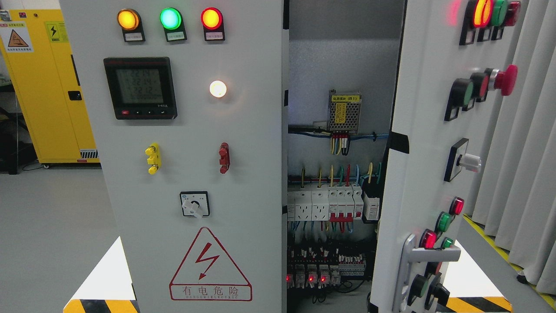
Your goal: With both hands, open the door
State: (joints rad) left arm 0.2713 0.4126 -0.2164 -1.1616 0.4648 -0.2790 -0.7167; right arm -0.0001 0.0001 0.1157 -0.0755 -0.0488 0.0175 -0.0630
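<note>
Found the right-hand door swung wide at the picture's right, with its handle low down, and the left-hand door shut across the middle. Saw neither hand, so could not tell spread from curled. Judged two risks: snagging the exposed breakers when reaching for the shut door's inner edge, or pushing the open door into the curtain.

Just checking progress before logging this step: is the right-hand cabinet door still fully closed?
No, the right door stands swung outward, exposing the breakers and wiring inside the cabinet.
</note>
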